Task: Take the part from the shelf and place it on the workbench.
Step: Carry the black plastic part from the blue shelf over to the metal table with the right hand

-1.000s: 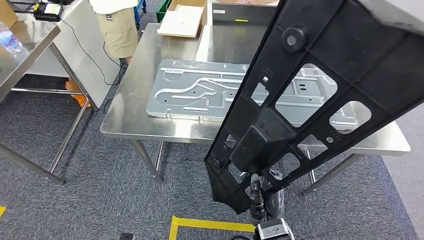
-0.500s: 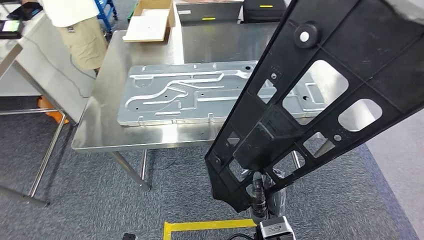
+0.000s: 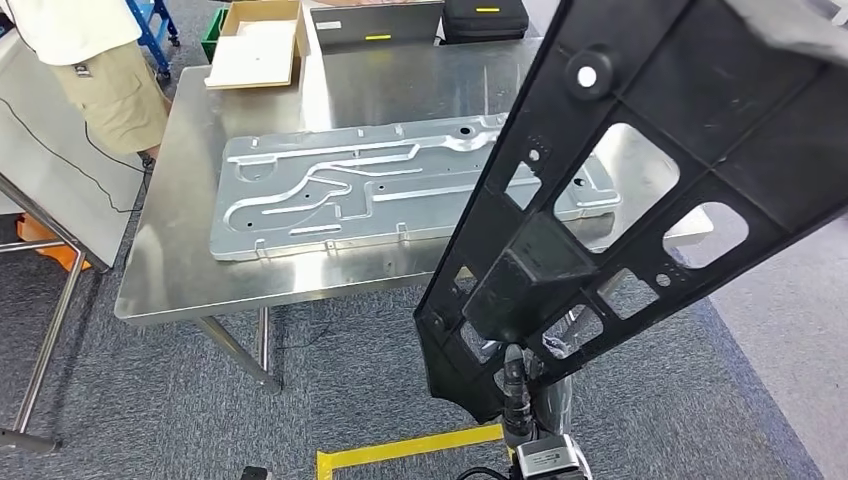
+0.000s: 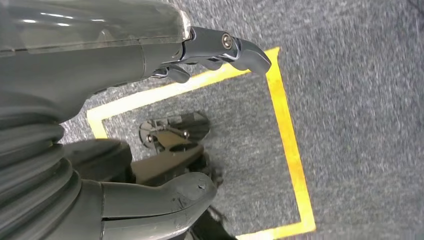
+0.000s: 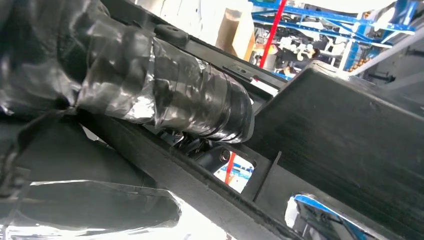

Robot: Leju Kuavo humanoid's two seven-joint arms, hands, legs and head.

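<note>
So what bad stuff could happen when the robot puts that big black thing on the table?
The long black part might bang into the silver metal plate already lying on the workbench. It could also slip, since just the right hand grips it at one end. The left hand hangs free.

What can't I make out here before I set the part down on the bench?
- Bench: its right side and the plate's right end lie behind the part in the head view.
- Part: its upper end is cut off by the head view's top and right edges.
- Right hand: tape-wrapped fingers press the part in the right wrist view; the grip itself is hidden.
- Person: cut off by the head view's top edge.
</note>
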